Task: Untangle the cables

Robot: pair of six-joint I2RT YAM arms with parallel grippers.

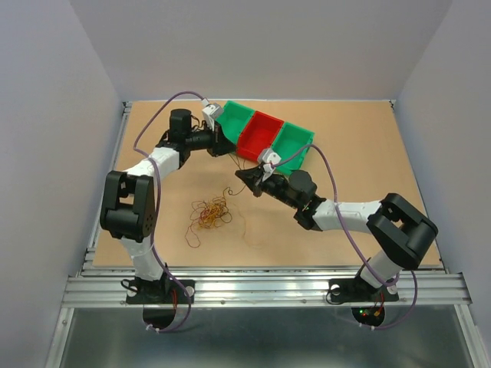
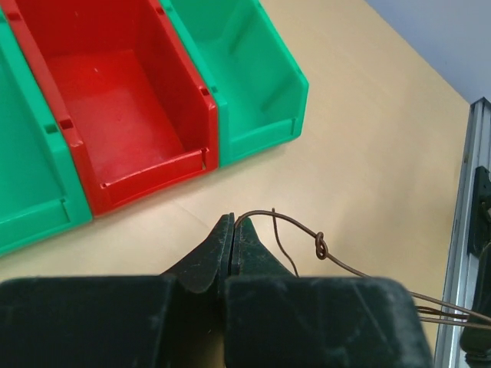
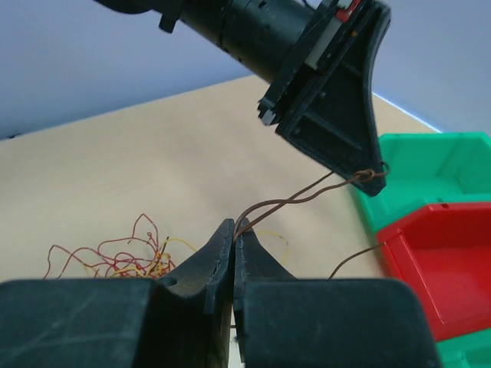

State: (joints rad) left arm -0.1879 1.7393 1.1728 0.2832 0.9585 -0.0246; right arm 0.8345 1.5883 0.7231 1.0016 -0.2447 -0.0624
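Note:
A dark brown cable (image 3: 307,195) is stretched in the air between my two grippers. My left gripper (image 2: 232,222) is shut on one end, and a small knot (image 2: 321,247) sits just beside its tips. My right gripper (image 3: 235,228) is shut on the cable partway along. In the top view the left gripper (image 1: 228,146) is in front of the bins and the right gripper (image 1: 242,178) is just below it. The rest of the cables, a red, yellow and dark clump (image 1: 211,213), lies on the table, and it also shows in the right wrist view (image 3: 115,257).
A row of three bins stands at the back: green (image 1: 238,119), red (image 1: 261,132), green (image 1: 295,142). All look empty in the left wrist view, as the red bin (image 2: 115,100) does. A loose yellow strand (image 3: 272,238) lies under the right gripper. A metal rail (image 2: 460,230) edges the table.

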